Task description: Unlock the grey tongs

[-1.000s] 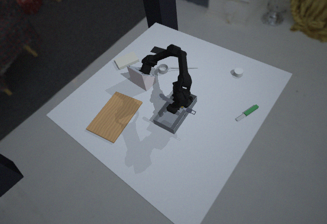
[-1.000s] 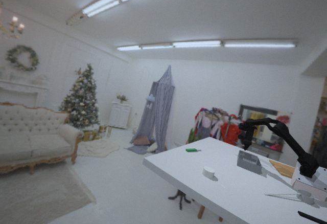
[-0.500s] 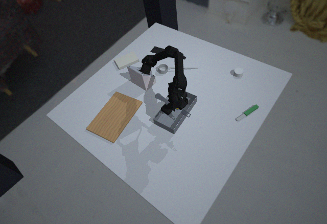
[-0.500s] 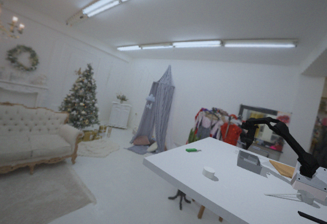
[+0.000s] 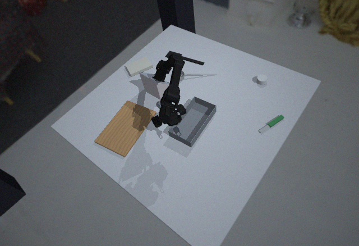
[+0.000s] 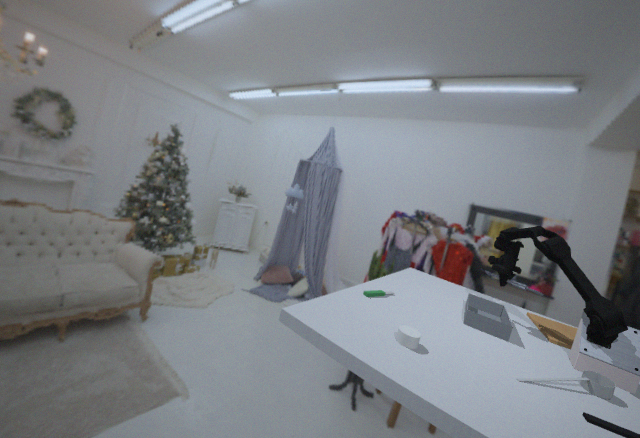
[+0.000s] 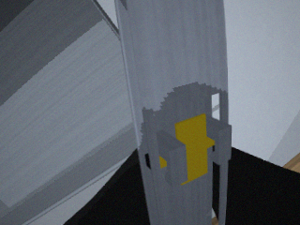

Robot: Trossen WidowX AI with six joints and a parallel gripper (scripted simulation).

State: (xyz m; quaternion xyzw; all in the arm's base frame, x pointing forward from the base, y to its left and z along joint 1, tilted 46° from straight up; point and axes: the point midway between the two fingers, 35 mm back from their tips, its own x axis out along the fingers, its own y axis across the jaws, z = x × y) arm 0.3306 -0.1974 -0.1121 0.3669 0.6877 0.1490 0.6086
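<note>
- While the gripper point(image 5: 157, 121) hung mid-frame between the wooden board point(image 5: 125, 127) and roasting tin point(image 5: 193, 120), it squeezed the grey tongs point(image 7: 178, 119) tight.
- Tongs' arms looked together — yellow lock point(image 7: 195, 145) showing.

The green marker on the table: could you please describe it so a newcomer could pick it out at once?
Start at the white table and find the grey roasting tin beside the arm. Away from it, near the table's edge, lies the green marker. It is the only green thing, slim with a white tip, unlike the squat white puck nearby.
</note>
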